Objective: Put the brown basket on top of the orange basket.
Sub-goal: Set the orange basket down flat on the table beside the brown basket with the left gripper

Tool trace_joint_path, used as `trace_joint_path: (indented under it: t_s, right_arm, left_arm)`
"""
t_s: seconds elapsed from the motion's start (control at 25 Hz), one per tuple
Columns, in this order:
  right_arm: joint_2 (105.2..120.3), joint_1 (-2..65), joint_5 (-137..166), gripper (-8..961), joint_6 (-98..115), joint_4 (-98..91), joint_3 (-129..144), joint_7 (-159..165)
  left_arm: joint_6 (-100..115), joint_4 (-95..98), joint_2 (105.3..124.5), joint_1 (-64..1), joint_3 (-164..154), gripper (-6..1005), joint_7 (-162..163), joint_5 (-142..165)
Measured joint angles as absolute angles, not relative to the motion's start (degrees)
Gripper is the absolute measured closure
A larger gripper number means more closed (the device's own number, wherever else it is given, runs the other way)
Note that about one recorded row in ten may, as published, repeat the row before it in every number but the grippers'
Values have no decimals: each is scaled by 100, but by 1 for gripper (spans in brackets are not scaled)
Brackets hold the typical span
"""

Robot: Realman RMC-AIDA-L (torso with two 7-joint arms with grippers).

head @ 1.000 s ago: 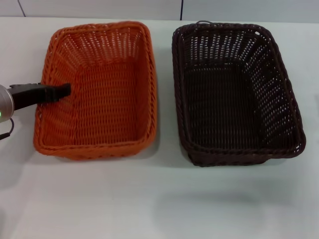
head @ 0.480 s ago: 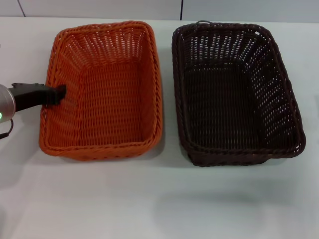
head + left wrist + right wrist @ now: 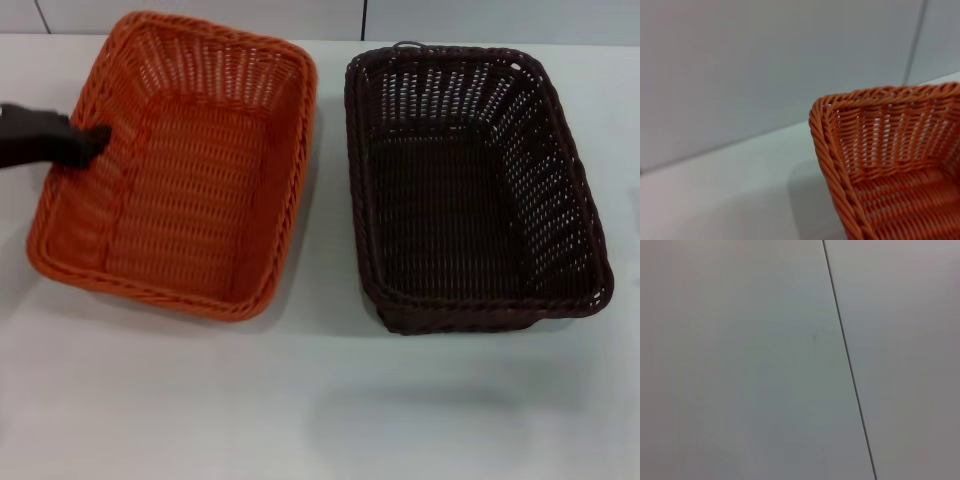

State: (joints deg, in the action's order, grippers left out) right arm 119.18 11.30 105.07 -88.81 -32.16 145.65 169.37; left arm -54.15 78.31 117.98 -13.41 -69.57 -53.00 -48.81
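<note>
The orange basket (image 3: 190,180) is on the left of the white table, turned askew and seemingly raised on its left side. My left gripper (image 3: 92,140) comes in from the left and is shut on the basket's left rim. The left wrist view shows one corner of the orange basket (image 3: 890,150) with its braided rim. The brown basket (image 3: 470,190) stands flat on the right, apart from the orange one, with a small metal loop (image 3: 405,45) on its far rim. My right gripper is out of view.
The white table (image 3: 320,400) stretches bare in front of both baskets. A grey wall with a dark seam (image 3: 364,18) runs along the back edge. The right wrist view shows only a pale surface with a dark line (image 3: 847,365).
The orange basket has shifted left and towards the back and rotated, its left side lifted. My left gripper has moved up and left with the rim in it. The brown basket has not moved.
</note>
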Motion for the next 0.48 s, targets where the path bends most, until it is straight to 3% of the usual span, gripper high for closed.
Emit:
trace_joint_path:
  t_s: [0.16,0.36,0.48]
  right_arm:
    - [11918,1093,10504,114,-8905,-3217,14563,16937]
    - [11918,1085,10516,115,-8906,-3216,14564,16937]
    - [11918,1105,10529,115,-8890,-3217,14578,16937]
  left_arm:
    - [-6597,7347,11733,-1883,-5720,775,-6949,-5600]
    - [-8015,6324,11382,-2810,-4708,802,-8223,-5822]
    - [-8112,6137,11324,-2983,-4699,805,-8493,-5816]
